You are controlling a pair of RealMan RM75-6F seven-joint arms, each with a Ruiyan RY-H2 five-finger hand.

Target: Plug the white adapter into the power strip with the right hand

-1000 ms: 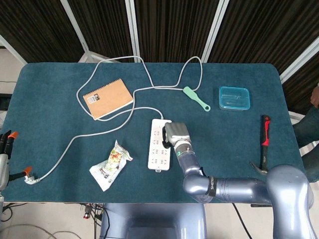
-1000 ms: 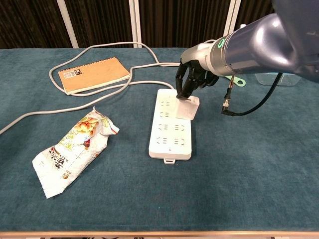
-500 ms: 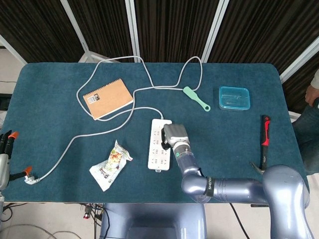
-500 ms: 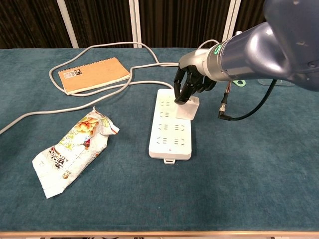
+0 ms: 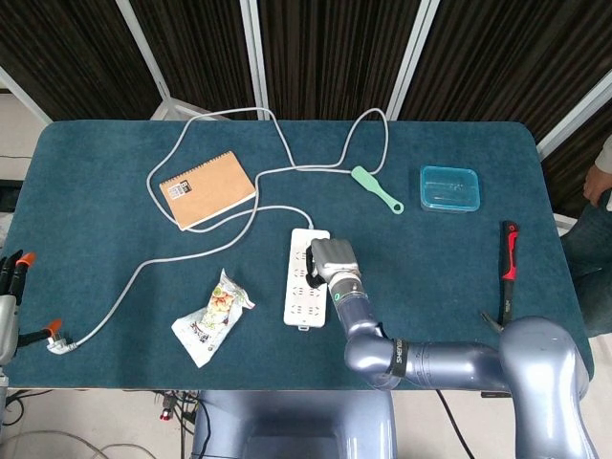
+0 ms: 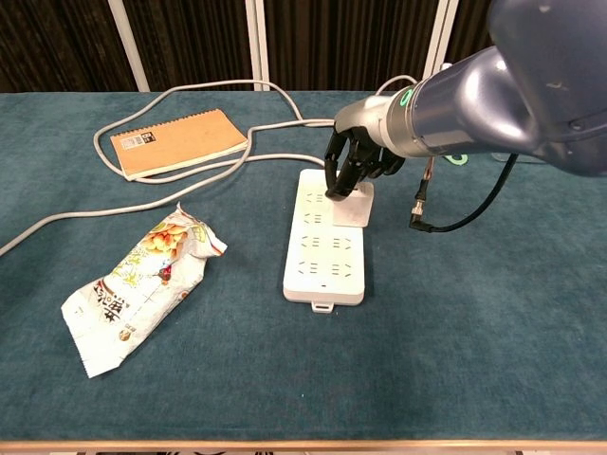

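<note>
The white power strip [image 6: 325,240] [image 5: 303,284] lies mid-table with its cable running toward the back. My right hand [image 6: 358,162] [image 5: 330,259] grips the white adapter [image 6: 353,204] from above, over the strip's far right sockets. The adapter's lower edge meets the strip's top face; whether its pins are in a socket is hidden. In the head view the hand covers the adapter. My left hand [image 5: 11,301] hangs at the table's left edge, fingers straight and holding nothing.
A snack bag [image 6: 133,282] lies left of the strip and a brown notebook [image 6: 179,141] behind it. A green brush [image 5: 375,188], a blue box [image 5: 449,187] and a hammer [image 5: 507,277] sit to the right. The strip's own plug [image 5: 55,340] rests by the left edge.
My right hand has shifted the adapter slightly left, further over the strip's far sockets. The left hand has not moved.
</note>
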